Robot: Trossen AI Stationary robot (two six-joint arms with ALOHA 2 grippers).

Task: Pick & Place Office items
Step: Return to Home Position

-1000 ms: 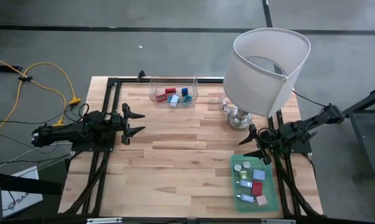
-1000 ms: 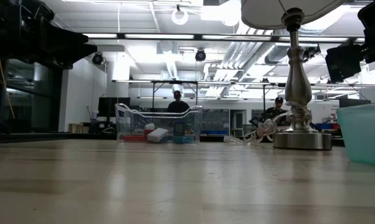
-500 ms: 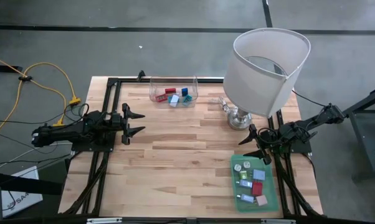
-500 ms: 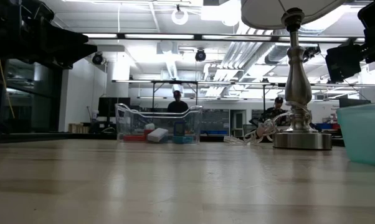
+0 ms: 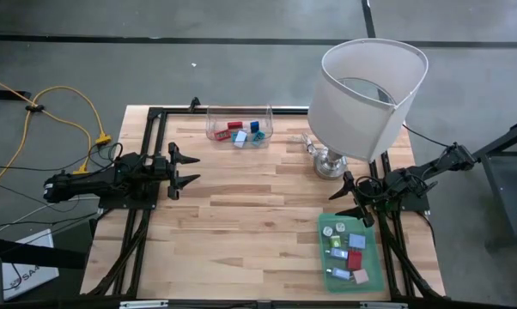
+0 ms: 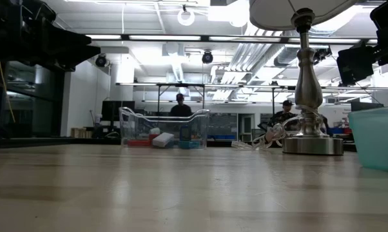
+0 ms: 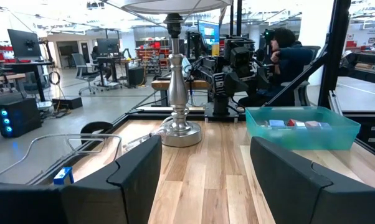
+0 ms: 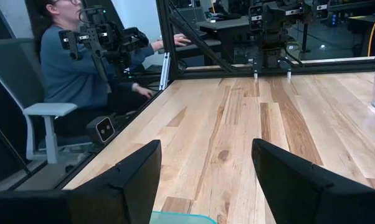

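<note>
Several tiny office items, red, blue and light blue, lie in a clear bin point(image 5: 240, 129) at the table's far middle, also seen as the clear bin point(image 6: 164, 129) in the low view. More small pieces lie in a teal tray point(image 5: 374, 266) at the near right. My left gripper point(image 5: 188, 168) hovers open over the table's left side and points right, with nothing between its fingers point(image 7: 134, 171). My right gripper point(image 5: 349, 199) stands open at the right edge, just beyond the tray's far end. It points left, and its fingers point(image 8: 134, 171) are empty.
A big white lamp point(image 5: 370, 86) stands on its metal base point(image 5: 330, 163) at the far right, its shade beyond the right arm. Its cord lies by the base. Bare wood spans the table's middle and near left. A person point(image 8: 75, 68) sits beyond the near edge.
</note>
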